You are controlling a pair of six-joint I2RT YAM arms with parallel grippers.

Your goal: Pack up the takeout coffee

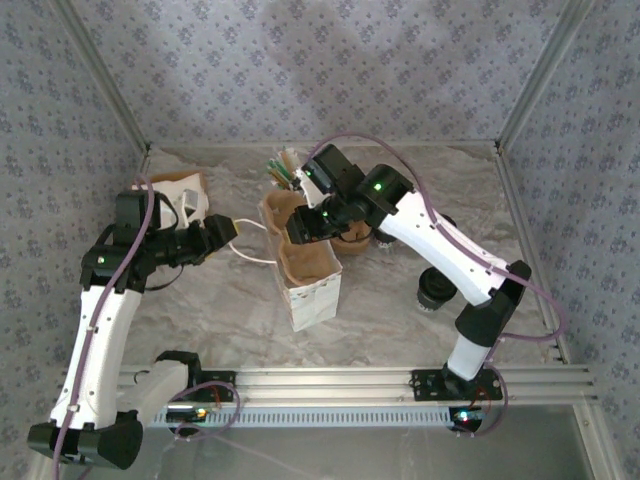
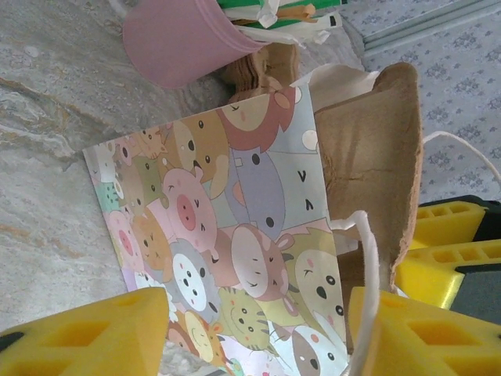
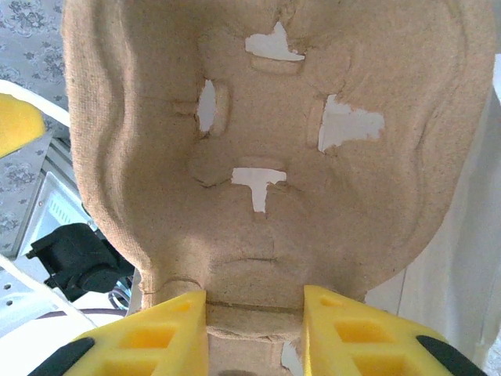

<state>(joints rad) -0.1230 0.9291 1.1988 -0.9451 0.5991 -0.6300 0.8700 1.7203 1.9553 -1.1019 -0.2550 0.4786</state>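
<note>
The takeout coffee looks to be the dark-lidded cup (image 1: 432, 290) on the table, half hidden behind my right forearm. A paper bag (image 1: 312, 285) printed with cartoon animals (image 2: 235, 235) stands open at the centre. My right gripper (image 1: 305, 225) is over the bag's mouth, shut (image 3: 254, 329) on the rim of the brown pulp cup carrier (image 3: 266, 133), which hangs into the bag. My left gripper (image 1: 218, 236) sits left of the bag with its jaws wide apart (image 2: 254, 333). The bag's white cord handle (image 2: 368, 274) runs past one finger.
A pink holder (image 2: 180, 39) and green-striped packets (image 2: 274, 12) lie beyond the bag near the back wall (image 1: 285, 170). A white container (image 1: 180, 192) stands at the far left. More brown pulp (image 1: 355, 240) sits right of the bag. Metal frame rails edge the table.
</note>
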